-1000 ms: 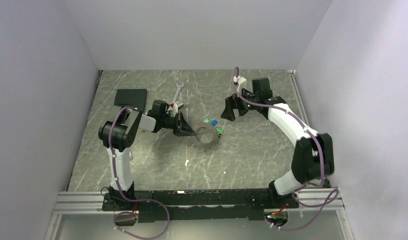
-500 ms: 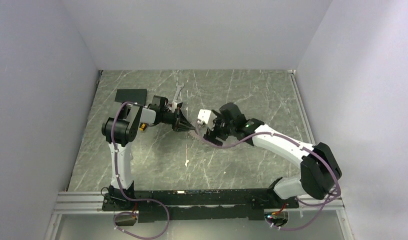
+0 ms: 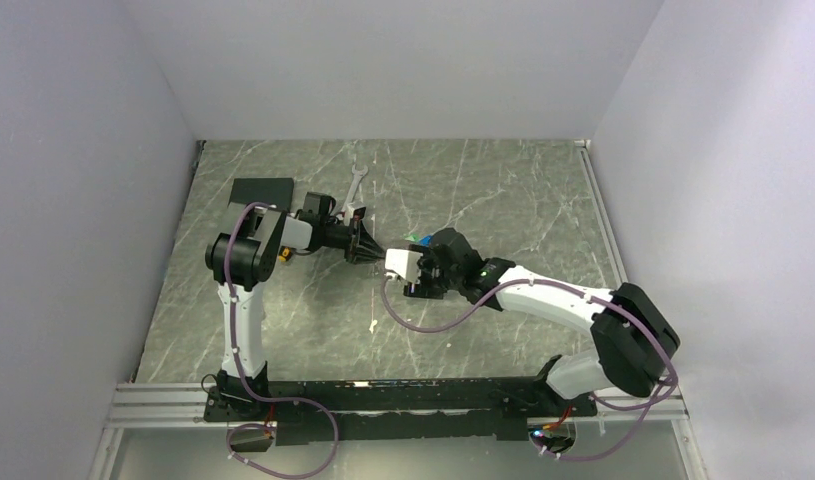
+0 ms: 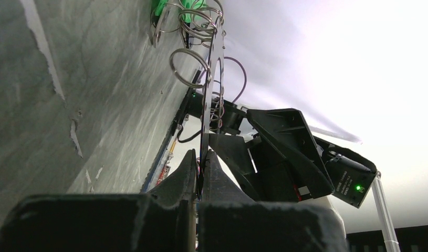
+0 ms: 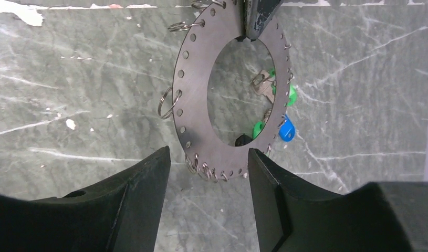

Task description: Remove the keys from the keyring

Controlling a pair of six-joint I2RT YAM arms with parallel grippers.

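- Two claws meet over the table [image 5: 70, 79]: my left claw [image 4: 200, 173] is clenched on the rim of the keyring [image 5: 193, 79].
- My right claw [image 5: 207, 155] is spread wide, with both fingers on the same side of the keyring, facing its flat face.
- Green and blue keys [image 5: 286, 131] hang along one side of the keyring.

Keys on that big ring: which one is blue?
The blue key, hanging at the lower right of the keyring in the right wrist view. The plastic-headed ones beside it are green keys.
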